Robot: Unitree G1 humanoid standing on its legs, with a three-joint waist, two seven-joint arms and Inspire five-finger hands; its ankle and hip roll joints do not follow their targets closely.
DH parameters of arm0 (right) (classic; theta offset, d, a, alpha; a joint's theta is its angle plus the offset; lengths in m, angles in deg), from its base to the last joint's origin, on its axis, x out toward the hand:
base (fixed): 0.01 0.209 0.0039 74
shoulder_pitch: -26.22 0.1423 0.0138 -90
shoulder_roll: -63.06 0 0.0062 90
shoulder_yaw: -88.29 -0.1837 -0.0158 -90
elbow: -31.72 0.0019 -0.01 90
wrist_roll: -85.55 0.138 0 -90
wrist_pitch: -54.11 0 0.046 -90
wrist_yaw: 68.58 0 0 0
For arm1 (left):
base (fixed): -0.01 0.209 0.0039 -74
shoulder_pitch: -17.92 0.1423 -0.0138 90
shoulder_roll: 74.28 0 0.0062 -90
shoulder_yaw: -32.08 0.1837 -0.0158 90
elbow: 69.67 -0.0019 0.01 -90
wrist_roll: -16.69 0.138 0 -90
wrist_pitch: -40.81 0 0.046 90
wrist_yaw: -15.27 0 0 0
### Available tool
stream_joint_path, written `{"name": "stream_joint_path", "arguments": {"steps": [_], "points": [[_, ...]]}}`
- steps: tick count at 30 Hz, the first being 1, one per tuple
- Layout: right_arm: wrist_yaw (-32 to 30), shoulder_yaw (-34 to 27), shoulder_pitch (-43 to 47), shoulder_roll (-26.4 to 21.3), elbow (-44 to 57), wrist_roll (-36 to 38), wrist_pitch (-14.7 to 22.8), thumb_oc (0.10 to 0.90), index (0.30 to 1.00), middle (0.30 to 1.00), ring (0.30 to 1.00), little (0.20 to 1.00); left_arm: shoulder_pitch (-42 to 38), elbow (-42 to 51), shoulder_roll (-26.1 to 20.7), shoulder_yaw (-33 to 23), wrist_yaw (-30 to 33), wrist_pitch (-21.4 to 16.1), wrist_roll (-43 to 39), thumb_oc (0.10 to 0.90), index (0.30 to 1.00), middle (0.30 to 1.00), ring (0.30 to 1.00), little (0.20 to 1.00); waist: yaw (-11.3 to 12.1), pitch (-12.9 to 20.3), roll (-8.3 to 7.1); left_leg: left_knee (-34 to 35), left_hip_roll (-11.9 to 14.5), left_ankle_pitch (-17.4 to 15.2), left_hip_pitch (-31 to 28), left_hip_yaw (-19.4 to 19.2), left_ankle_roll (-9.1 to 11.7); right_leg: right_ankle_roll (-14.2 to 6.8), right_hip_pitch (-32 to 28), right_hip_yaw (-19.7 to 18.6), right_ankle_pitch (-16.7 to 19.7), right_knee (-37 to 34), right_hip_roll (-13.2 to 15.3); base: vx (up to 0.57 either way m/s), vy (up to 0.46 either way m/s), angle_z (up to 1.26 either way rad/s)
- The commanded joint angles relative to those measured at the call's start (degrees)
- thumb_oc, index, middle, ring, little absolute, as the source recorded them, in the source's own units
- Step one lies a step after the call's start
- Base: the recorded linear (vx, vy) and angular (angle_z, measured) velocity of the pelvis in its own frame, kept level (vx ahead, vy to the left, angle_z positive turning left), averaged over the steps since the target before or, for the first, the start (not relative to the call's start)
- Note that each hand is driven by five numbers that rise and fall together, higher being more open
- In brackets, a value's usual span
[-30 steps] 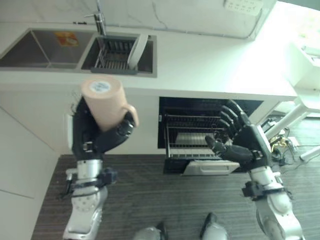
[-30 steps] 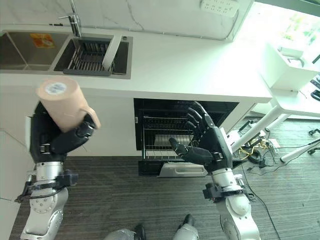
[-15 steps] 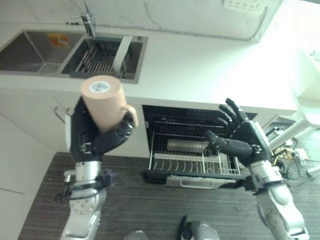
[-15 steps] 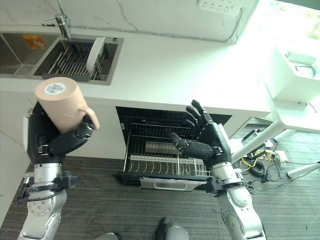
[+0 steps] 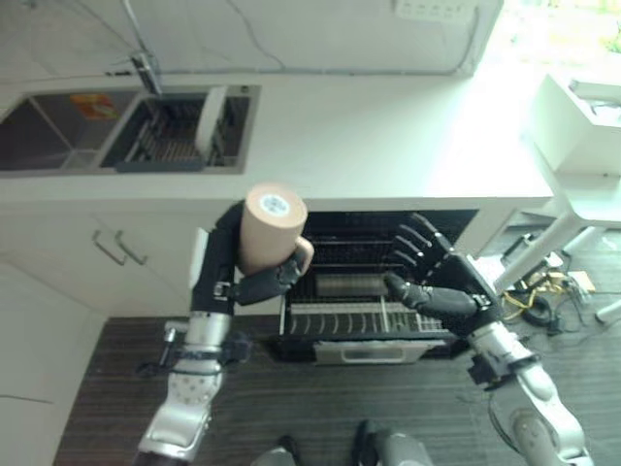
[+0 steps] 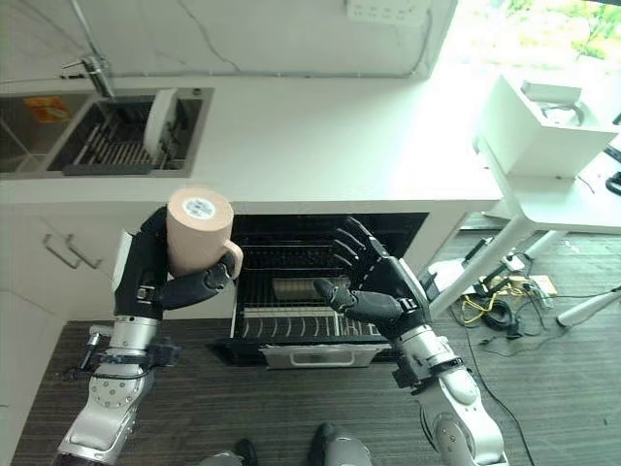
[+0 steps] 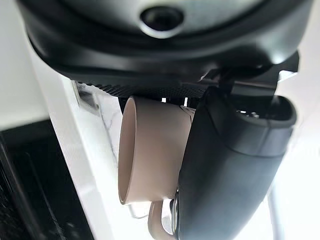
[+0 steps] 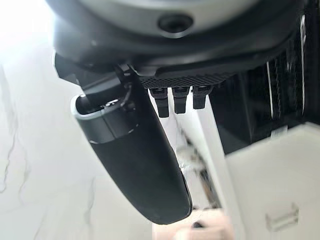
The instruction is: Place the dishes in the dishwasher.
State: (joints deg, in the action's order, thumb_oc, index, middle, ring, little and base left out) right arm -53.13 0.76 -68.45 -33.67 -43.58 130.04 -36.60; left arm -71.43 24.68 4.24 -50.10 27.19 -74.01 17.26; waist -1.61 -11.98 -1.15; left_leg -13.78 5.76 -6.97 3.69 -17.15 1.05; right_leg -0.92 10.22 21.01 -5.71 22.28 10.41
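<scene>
While the left hand [image 5: 254,286] grips a smooth beige cylindrical mug [image 5: 271,229], the right hand [image 5: 448,291] hangs splayed; wire dishwasher rack [image 5: 349,316] below.

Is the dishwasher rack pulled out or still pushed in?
Pulled out partway. The wire rack juts forward from the dark opening under the counter, its front edge past the cabinet face, below the open right hand.

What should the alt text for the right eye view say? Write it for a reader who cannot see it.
The robot's left hand holds a tan mug upside down in front of an open dishwasher under a white counter. Its right hand, fingers spread, is raised before the pulled-out rack. A sink sits at the counter's left.
</scene>
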Motion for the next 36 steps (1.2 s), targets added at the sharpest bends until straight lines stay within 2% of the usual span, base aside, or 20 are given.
{"name": "stream_joint_path", "arguments": {"steps": [1,10,13,22,27,36], "points": [[2.77,-0.84,5.78,0.66,2.01,6.12,4.03,0.8,0.9,0.9,0.9,0.9,-6.31,3.74,-2.03,1.71,2.21,-5.51,5.03,0.4,0.3,0.3,0.3,0.3,0.45,4.96,-0.32,-3.4,2.67,-8.2,-2.65,0.41,1.94,-8.3,-3.91,1.23,-0.41,-5.09,3.94,0.05,0.044,0.04],[4.52,1.29,8.2,1.2,1.71,8.2,3.01,0.8,0.9,0.9,0.9,0.9,-9.29,-1.89,-3.22,5.82,5.92,-5.89,13.04,0.4,0.3,0.3,0.3,0.3,0.57,5.46,-0.19,-3.4,1.82,-8.99,-4.02,0.73,1.23,-8.45,-5.1,0.62,-0.6,-5.09,3.62,0.05,0.012,-0.02],[3.15,2.72,9.2,1.54,1.26,7.28,1.84,0.8,0.9,0.9,0.9,0.9,-10.33,-3.1,-3.45,7.59,8.13,-5.84,16.12,0.4,0.3,0.3,0.3,0.3,0.61,5.75,-0.05,-3.4,1.53,-9.09,-4.44,0.78,1.07,-8.36,-5.63,0.05,-0.96,-5.09,3.18,0.04,0.012,-0.12],[2.71,5.63,9.83,2.35,-0.49,5.93,-1.78,0.8,0.9,0.9,0.9,0.9,-11.69,-4.37,-2.47,9.76,10.27,-5.55,17.01,0.4,0.3,0.3,0.3,0.3,0.64,6.05,-0.05,-3.4,1.36,-9.14,-5.05,0.87,0.98,-8.04,-6.58,-0.4,-1.49,-5.09,2.76,0.02,0.004,-0.04],[2.21,6.33,9.4,3.76,-0.96,8.34,-3.48,0.8,0.9,0.9,0.9,0.9,-11.88,-4.39,-2.09,9.77,11.24,-5.72,16.82,0.4,0.3,0.3,0.3,0.3,0.48,6.23,-0.06,-3.4,1.2,-8.85,-4.92,1.1,0.98,-7.84,-6.58,-0.59,-1.4,-5.09,2.63,0.0,0.0,0.0],[1.94,7.54,9.18,5.22,-1.07,8.69,-4.13,0.8,0.9,0.9,0.9,0.9,-11.71,-4.51,-1.58,10.6,10.75,-5.41,16.43,0.4,0.3,0.3,0.3,0.3,0.39,6.52,0.01,-3.4,1.28,-8.6,-4.72,0.98,1.0,-7.52,-6.81,-1.23,-1.96,-5.09,2.23,0.0,0.0,0.0]]}}
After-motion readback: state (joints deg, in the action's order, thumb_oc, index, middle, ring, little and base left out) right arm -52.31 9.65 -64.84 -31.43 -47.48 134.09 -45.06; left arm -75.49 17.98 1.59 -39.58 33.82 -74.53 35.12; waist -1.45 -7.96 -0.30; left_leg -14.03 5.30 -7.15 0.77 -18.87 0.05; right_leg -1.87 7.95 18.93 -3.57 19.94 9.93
